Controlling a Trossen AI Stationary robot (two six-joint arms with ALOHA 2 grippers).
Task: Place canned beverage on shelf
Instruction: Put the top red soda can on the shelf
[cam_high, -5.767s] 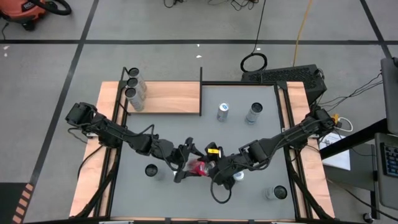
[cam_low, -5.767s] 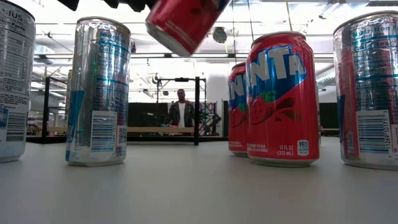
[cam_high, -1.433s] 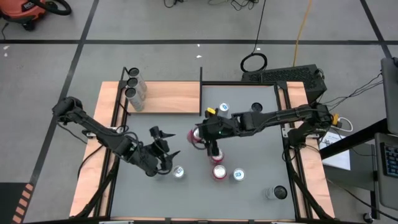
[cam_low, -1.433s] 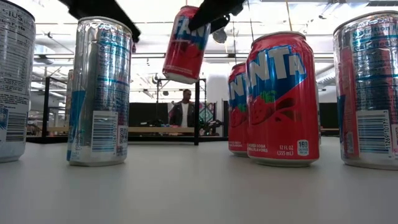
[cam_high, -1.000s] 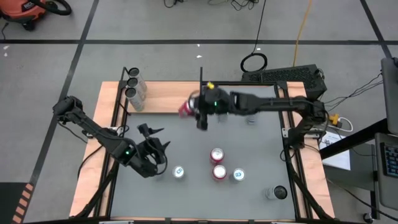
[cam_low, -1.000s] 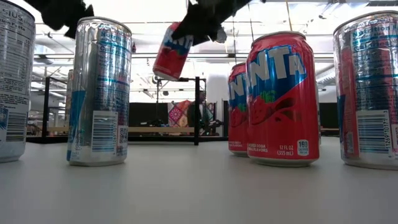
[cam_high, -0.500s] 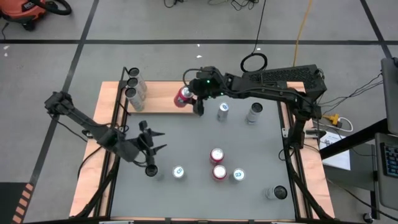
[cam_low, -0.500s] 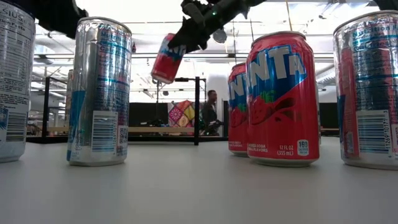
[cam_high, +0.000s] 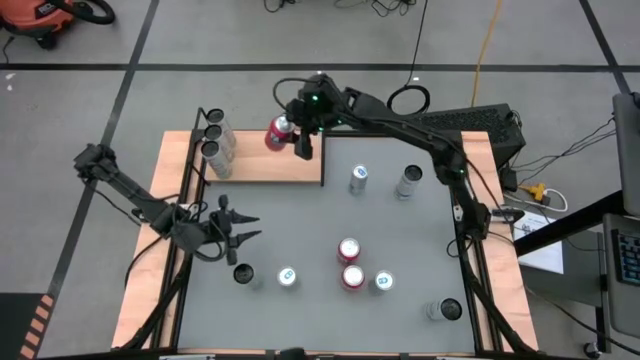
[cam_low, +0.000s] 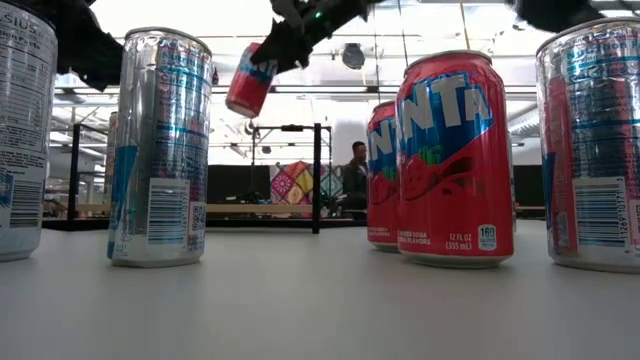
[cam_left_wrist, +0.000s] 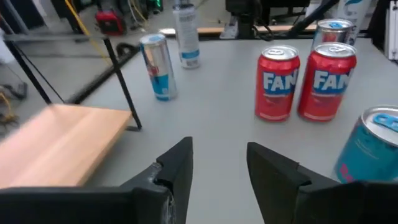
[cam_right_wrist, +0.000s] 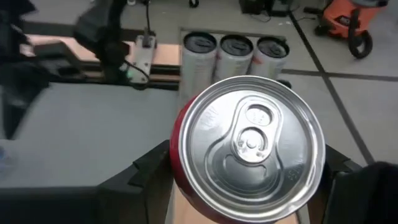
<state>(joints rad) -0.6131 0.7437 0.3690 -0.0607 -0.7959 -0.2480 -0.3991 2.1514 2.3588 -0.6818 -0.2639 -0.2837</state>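
Three silver cans (cam_high: 213, 137) stand at the shelf's (cam_high: 270, 160) left end. Right claw (cam_high: 290, 135) grasps a red can (cam_high: 277, 134) above the shelf. Left claw (cam_high: 240, 226), partly open, holds nothing above the worktop (cam_high: 400, 240).

Grey floor (cam_high: 250, 40) with black tape lines (cam_high: 300, 67) marking out squares, an orange shop vac (cam_high: 45, 15) in one corner, a yellow cable (cam_high: 487, 45) trailing across, and bright ceiling lights (cam_low: 560, 25) further back.
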